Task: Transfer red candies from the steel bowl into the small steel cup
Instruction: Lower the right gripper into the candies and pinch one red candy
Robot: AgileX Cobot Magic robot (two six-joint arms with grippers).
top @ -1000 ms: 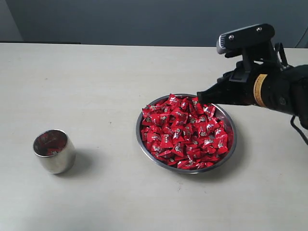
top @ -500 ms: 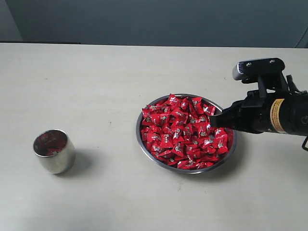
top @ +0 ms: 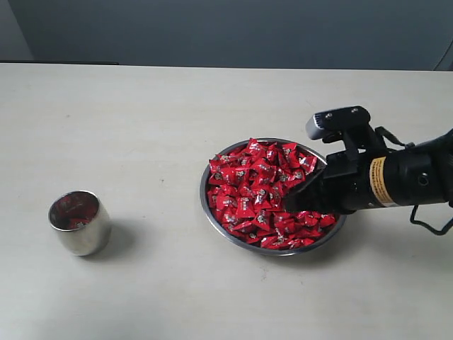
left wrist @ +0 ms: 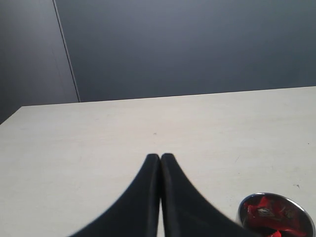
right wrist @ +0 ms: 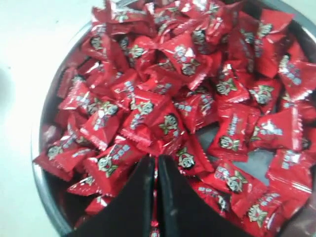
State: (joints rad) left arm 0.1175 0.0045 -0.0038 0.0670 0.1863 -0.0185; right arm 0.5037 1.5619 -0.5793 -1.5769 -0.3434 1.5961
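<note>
The pale worktop point(top: 141, 113) fills most of the exterior view. The right arm point(top: 396, 180) comes in from the right edge, where it is cut off. Its dark body covers the right side of the steel bowl point(top: 203, 205) and hides that stretch of rim. The bowl sits right of the middle, heaped with red candies point(top: 248, 191). Well apart on the left stands the small steel cup point(top: 88, 237), upright, with something red inside.

The right fingers point(top: 294, 202) are clenched together, tips down among the candies. A sliver of red shows in the slit between them, but I cannot tell whether it is gripped. The left fingers point(left wrist: 154, 168) are also pressed together, holding nothing, over the worktop near the cup, which that wrist view cuts off.
</note>
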